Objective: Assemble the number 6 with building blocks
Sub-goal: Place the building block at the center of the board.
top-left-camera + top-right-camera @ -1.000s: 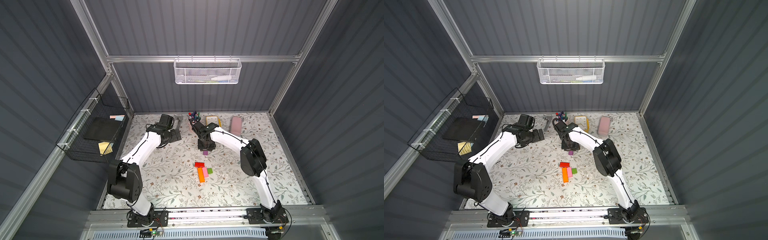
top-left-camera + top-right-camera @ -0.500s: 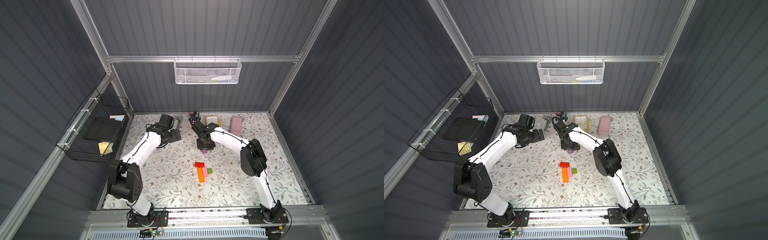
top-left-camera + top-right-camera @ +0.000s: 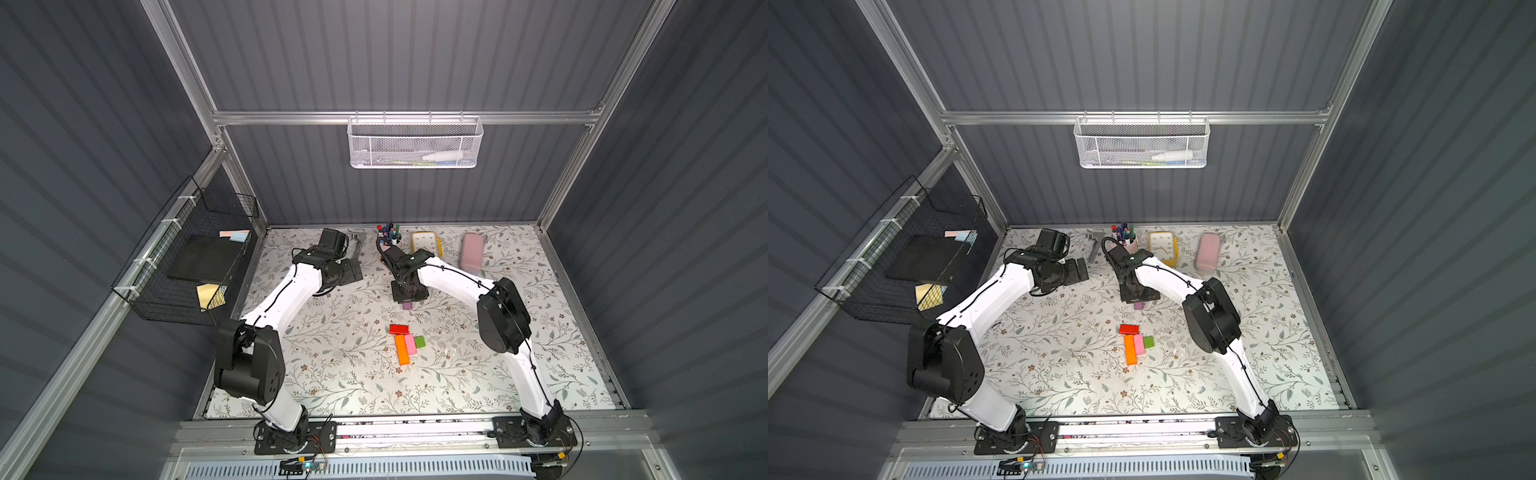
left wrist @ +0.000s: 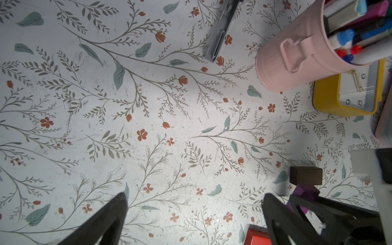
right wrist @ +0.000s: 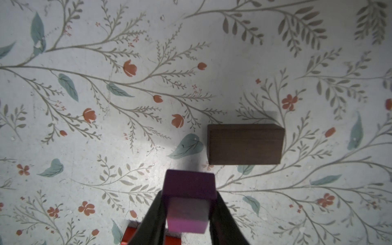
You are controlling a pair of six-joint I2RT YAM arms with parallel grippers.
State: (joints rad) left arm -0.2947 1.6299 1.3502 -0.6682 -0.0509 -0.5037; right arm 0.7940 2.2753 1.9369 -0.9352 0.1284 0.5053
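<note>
My right gripper [image 5: 188,198] is shut on the purple block [image 5: 189,203], held end-on between both fingers; the block peeks out below that gripper [image 3: 409,296] in both top views [image 3: 1138,306]. The dark brown block [image 5: 245,144] lies flat on the table just beyond it, apart from it, and is hidden in the top views. Nearer the front lie the red block [image 3: 399,329], orange block [image 3: 402,350], pink block [image 3: 410,344] and green cube [image 3: 419,342], close together. My left gripper [image 4: 193,212] stands open and empty over bare cloth at the back left [image 3: 351,270].
Along the back edge stand a pink pen cup [image 3: 390,237], a yellow clock [image 3: 426,243], a pale pink case [image 3: 471,251] and a grey tool [image 3: 356,245]. A black wire basket [image 3: 195,270] hangs on the left wall, a white mesh basket [image 3: 415,143] on the back wall.
</note>
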